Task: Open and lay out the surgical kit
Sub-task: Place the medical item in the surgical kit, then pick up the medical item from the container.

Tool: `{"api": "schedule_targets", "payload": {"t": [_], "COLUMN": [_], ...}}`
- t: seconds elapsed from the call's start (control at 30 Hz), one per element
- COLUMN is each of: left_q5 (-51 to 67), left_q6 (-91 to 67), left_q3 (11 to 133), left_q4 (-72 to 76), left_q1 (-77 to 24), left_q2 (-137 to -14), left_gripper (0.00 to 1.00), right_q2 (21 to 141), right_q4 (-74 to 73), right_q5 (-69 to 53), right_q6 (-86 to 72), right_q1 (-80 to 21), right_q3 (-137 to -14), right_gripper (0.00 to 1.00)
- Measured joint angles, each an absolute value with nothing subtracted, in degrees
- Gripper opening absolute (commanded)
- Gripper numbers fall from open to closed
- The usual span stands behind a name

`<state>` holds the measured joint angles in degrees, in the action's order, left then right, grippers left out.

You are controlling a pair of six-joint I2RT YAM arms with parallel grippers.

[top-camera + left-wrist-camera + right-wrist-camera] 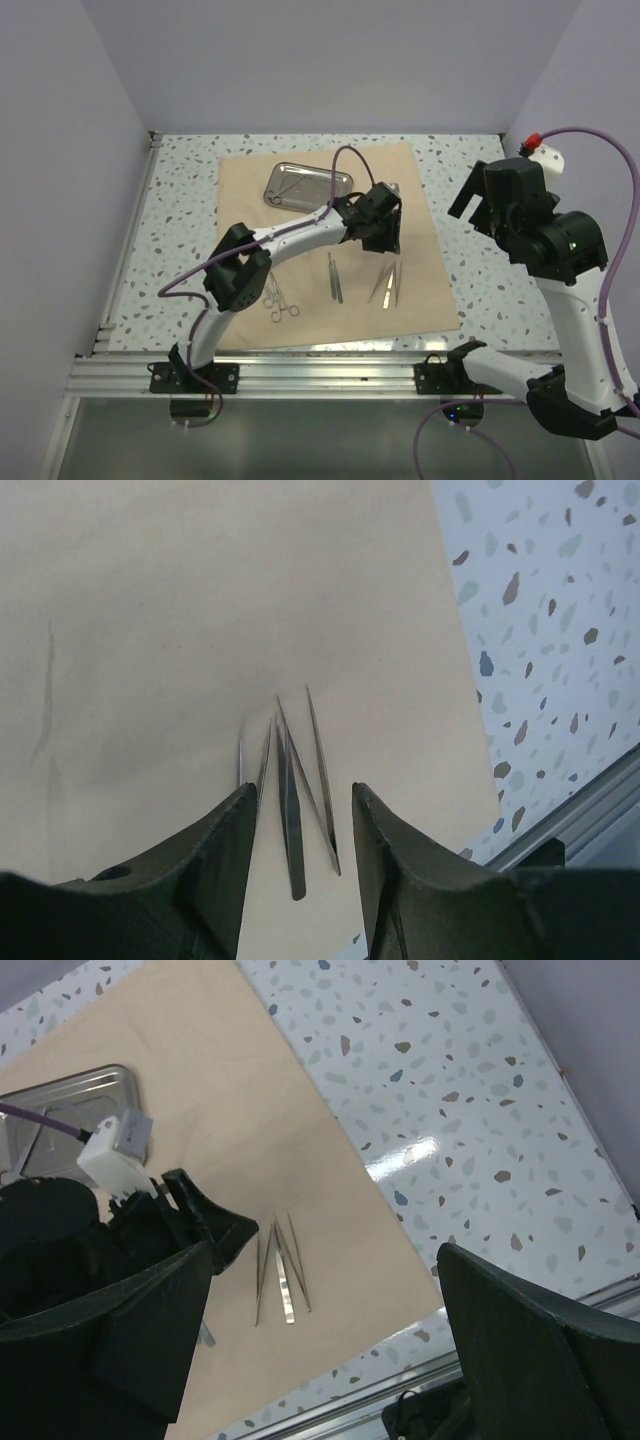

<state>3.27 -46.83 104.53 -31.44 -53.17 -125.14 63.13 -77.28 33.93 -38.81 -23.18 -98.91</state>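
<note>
Several tweezers (293,860) lie fanned on the unfolded cloth wrap (150,630), just below my left end effector (302,790), which is partly open and holds nothing. Layout looks nearly done. Next, I judge, I move back to the steel tray for another instrument.

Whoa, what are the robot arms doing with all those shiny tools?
They are laying out a surgical kit. The tan cloth lies spread flat, with a steel tray at its far end and scissors nearer the arms. The left gripper hovers open over a bunch of tweezers, holding nothing. The right gripper is open too, off to the side.
</note>
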Motion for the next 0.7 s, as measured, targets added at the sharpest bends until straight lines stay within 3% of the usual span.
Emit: {"api": "schedule_targets", "payload": {"t": [0.13, 0.47, 0.7], "left_q5": [3.2, -1.0, -2.3], "left_q6": [-40.0, -18.4, -12.1], "left_q3": [107.7, 119.7, 120.1], "left_q4": [-32.4, -37.5, -38.5], "left_q1": [-48.7, -21.4, -17.7], "left_q2": [-124.3, -128.6, -132.3], "left_gripper": [0.47, 0.43, 0.43], "right_q2": [63.2, 65.1, 70.4], "right_q4": [-77.2, -77.3, -77.2], "right_q5": [33.9, 33.5, 33.5], "right_q6": [-39.0, -39.8, -39.9], "right_q1": [-23.2, -23.2, -23.2], "right_q3": [-98.6, -96.6, -96.6], "right_gripper": [0.98, 0.98, 0.98]}}
